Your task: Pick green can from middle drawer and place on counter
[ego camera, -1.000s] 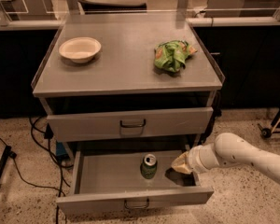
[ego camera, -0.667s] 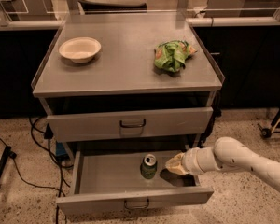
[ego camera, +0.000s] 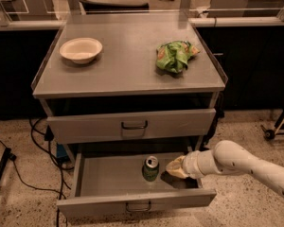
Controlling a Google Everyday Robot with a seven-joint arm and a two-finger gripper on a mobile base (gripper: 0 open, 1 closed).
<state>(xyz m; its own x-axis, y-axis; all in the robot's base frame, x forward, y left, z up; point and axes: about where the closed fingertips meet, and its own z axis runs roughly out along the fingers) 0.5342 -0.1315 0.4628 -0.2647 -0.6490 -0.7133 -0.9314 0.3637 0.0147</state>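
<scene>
Gripper (ego camera: 173, 167) sat inside the open middle drawer (ego camera: 109, 181), just beside the green can (ego camera: 150, 169) standing upright on its floor; I couldn't tell whether the claw was clenched or released. On the counter (ego camera: 123, 70) I saw a bowl (ego camera: 80, 49) and a snack bag (ego camera: 174, 56).

Gripper (ego camera: 176, 167), sited in middle drawer (ego camera: 109, 179), right side: tan/cream, tapered, blunt-nosed. Immed. behind jaws: collar (ego camera: 195, 163), white, ringed, approx. cylindrical. Further back: arm (ego camera: 236, 160), off-white, smooth rounded tube sects., bulbous joint nearest collar. Few small dark dots on shell, poss. screws; count unclear.
</scene>
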